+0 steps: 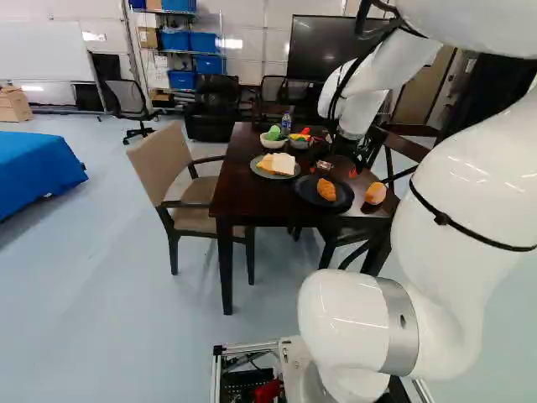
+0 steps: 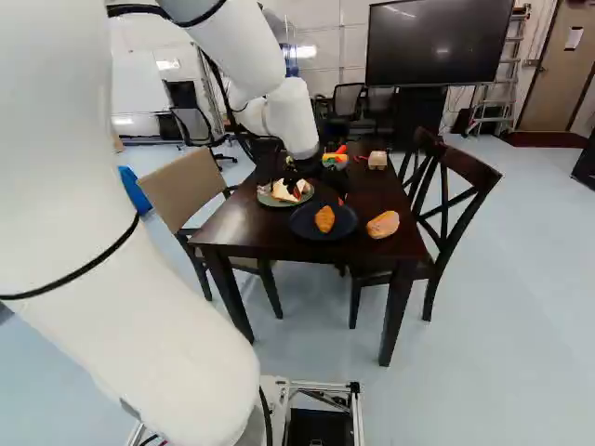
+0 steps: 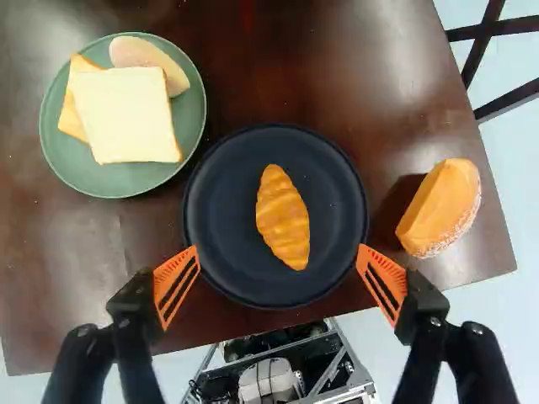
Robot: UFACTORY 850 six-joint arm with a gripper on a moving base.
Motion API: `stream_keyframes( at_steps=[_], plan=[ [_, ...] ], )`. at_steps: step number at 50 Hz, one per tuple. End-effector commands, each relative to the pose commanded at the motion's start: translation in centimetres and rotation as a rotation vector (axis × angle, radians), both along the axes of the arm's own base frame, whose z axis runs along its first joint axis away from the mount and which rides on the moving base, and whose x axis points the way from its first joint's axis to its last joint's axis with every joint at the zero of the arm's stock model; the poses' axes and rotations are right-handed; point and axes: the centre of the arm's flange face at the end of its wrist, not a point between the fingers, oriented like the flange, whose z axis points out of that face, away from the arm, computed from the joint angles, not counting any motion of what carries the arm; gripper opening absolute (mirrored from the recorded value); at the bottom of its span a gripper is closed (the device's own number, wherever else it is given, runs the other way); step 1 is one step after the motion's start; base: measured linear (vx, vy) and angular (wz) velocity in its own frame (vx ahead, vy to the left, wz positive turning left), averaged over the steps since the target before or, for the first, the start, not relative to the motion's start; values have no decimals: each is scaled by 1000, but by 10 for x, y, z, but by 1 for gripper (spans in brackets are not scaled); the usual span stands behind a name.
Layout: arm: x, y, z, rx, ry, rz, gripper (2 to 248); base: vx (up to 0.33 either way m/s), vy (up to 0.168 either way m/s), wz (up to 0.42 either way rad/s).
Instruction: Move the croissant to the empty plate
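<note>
Above the table my gripper (image 1: 333, 170) points down over the black plate (image 1: 305, 195). In the wrist view the croissant (image 3: 283, 216) lies near the middle of the black plate (image 3: 227, 269), ahead of the open gripper (image 3: 280, 257). Its orange fingers (image 3: 175, 284) stand wide apart with nothing gripped between them. A green plate (image 3: 118, 183) beside the black one carries white bread (image 3: 126, 114) and other food pieces. No plate in view is bare.
A bread piece (image 3: 442, 209) lies on the table (image 3: 370, 76) near its edge. Behind the plates stand a white bowl (image 1: 273, 141) and a bottle (image 1: 286, 124). A beige chair (image 1: 174, 172) and a dark wooden chair (image 2: 451, 209) flank the table.
</note>
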Motion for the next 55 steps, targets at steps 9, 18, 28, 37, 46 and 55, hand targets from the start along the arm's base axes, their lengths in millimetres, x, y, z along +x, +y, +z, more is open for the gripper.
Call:
stream_keyframes(
  at_steps=[9, 18, 28, 37, 46, 55],
  plan=[
    [-3, 2, 11, 1, 2, 2, 247, 0, 0, 0],
    [-7, 3, 22, -7, -22, 3, 247, 0, 0, 0],
    [-12, 5, 32, -13, -44, 3, 247, 0, 0, 0],
    [-12, 5, 32, -13, -44, 3, 247, 0, 0, 0],
    [-12, 5, 32, -13, -44, 3, 247, 0, 0, 0],
    [-12, 5, 31, -14, -47, 4, 247, 0, 0, 0]
  ],
)
